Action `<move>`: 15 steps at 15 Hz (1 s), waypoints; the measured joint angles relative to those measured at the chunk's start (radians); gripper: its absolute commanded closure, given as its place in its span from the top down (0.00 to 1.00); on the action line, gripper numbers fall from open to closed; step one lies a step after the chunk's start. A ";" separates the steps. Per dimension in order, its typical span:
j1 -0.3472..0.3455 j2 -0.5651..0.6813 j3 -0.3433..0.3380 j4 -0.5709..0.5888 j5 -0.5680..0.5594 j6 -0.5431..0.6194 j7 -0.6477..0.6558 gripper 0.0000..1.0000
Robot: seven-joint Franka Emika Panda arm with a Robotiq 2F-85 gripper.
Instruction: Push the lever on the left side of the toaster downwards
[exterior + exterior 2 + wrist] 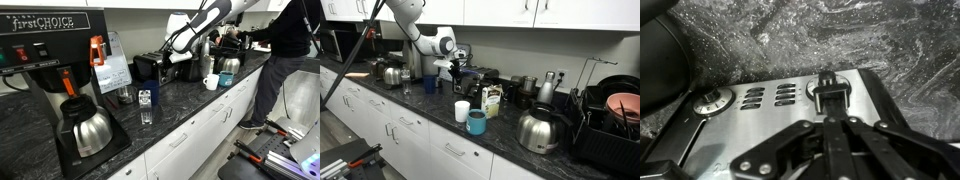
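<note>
The toaster [160, 66] stands on the dark stone counter near the back wall in both exterior views [473, 79]. The wrist view looks straight at its metal end panel [760, 125], which has two round dials [712, 100] and two columns of push buttons. My gripper [830, 120] is shut, with its two fingers pressed together and their tips right at the right-hand dial. Whether the tips touch the dial I cannot tell. In the exterior views the gripper [181, 52] [454, 70] hangs at the toaster's end.
A black coffee brewer [50, 60] with a steel carafe [90, 130] stands near the camera. A glass [146, 108], a white cup [211, 82] and a kettle [228, 65] sit on the counter. A person [290, 50] stands by the counter. Cups [477, 122] and a dish rack [610, 120] are further along.
</note>
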 measured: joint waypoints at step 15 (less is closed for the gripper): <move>-0.006 -0.009 0.000 0.028 0.041 0.009 0.000 0.00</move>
